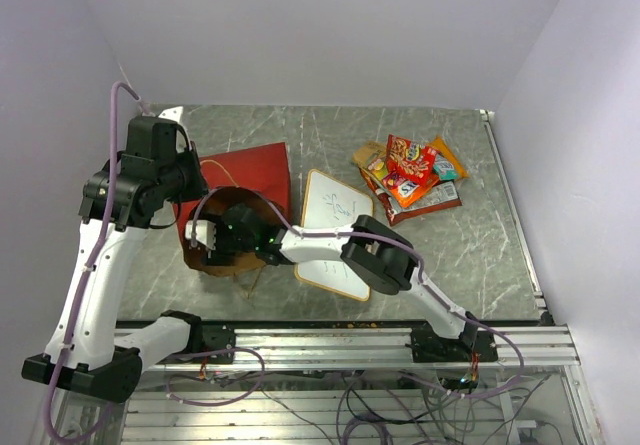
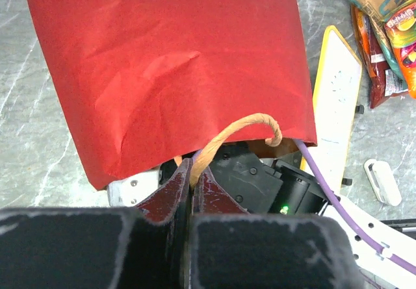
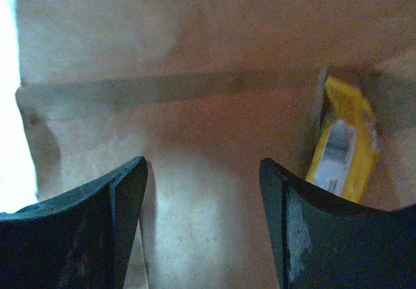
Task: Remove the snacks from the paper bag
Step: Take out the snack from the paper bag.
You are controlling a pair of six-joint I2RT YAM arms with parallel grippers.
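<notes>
Top view: paper bag [image 1: 245, 170] lies on its side, mouth toward the arms, right arm reaching in; snacks [image 1: 410, 175] already out are piled well apart, past the whiteboard [image 1: 335, 205]. Left wrist: left gripper [image 2: 193, 172] is pressed together on the string handle [image 2: 244, 121]; a hard tug could tear it or let the mouth drop. Right wrist: right gripper [image 3: 201, 178] is spread inside with nothing between the fingers, and a yellow packet [image 3: 341, 149] sits off to the right against the bag wall. Closing here likely pinches only paper.
</notes>
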